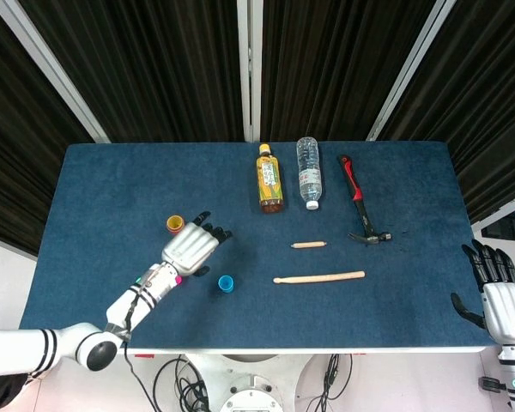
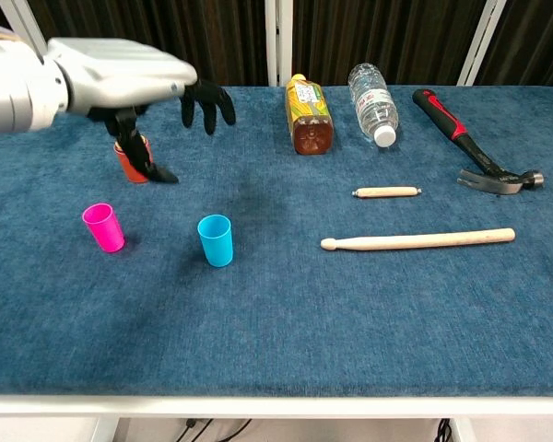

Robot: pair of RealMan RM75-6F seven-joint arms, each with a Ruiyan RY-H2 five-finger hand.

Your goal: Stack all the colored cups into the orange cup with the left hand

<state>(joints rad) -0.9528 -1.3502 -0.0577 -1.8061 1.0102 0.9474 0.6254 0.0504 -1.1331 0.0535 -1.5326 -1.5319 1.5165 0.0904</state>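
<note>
Left hand (image 2: 138,78), fingers spread and empty, beside orange cup.

A robotics lab test station: a worktop (image 1: 112,180) covered in blue cloth stands against black curtains (image 1: 154,69) hung between white frame posts (image 1: 252,69), with cables (image 1: 180,378) dangling under its front edge over a pale floor.

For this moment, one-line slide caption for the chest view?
Open left hand hovers beside orange cup; pink cup and blue cup in front.
</note>
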